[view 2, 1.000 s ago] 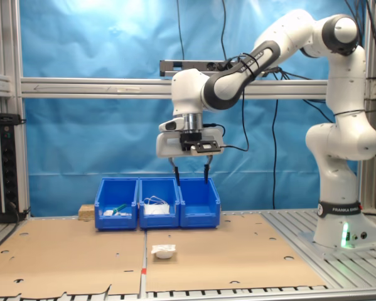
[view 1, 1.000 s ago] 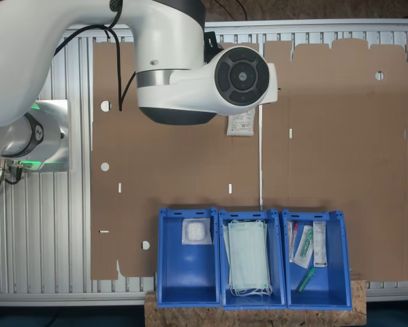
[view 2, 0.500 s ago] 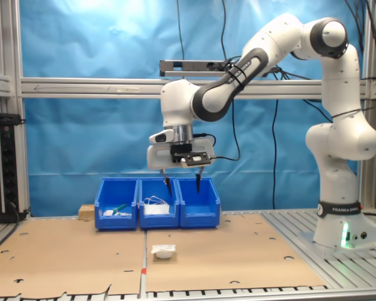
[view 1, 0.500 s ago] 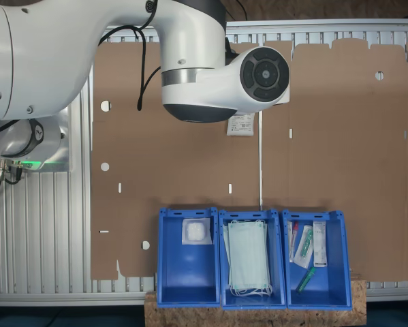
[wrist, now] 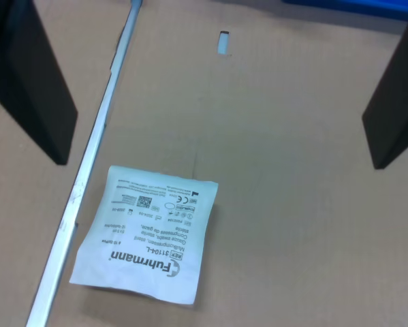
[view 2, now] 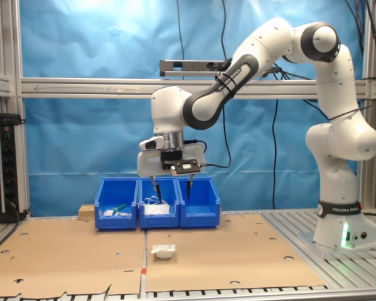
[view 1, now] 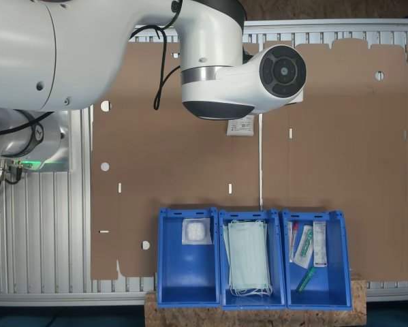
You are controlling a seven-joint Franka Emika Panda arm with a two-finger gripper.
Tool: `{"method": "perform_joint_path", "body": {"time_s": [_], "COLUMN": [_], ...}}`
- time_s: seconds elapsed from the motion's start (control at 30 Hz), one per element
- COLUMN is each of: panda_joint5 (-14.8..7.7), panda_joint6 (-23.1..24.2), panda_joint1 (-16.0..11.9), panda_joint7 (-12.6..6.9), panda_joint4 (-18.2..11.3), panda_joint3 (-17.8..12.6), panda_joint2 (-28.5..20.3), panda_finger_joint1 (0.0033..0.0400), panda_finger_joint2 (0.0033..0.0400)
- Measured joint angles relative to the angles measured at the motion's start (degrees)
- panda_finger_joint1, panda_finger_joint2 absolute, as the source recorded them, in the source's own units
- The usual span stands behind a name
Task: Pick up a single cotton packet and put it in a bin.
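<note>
Packet [wrist: 146, 235] lying flat on the bench [view 2: 238, 251], below and slightly off-centre of the raised hand [view 2: 170, 182], whose fingers [wrist: 30, 75] stand wide apart and empty, apparently positioned for a descent to grasp.

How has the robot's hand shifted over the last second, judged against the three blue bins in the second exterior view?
Yes. The hand has moved toward the second exterior view's left and lower, from before the bin to before the middle bin.
</note>
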Motion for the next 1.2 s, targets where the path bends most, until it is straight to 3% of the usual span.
{"method": "perform_joint_path", "body": {"time_s": [0.33,1.2], "panda_joint5": [0.0,0.0], "panda_joint6": [1.7,8.7], "panda_joint1": [0.0,-0.1], "panda_joint7": [0.0,0.0], "panda_joint4": [1.9,2.0], "panda_joint3": [0.0,-0.1], "panda_joint2": [4.0,12.2], "panda_finger_joint1": [0.04,0.04], "panda_finger_joint2": [0.04,0.04]}}
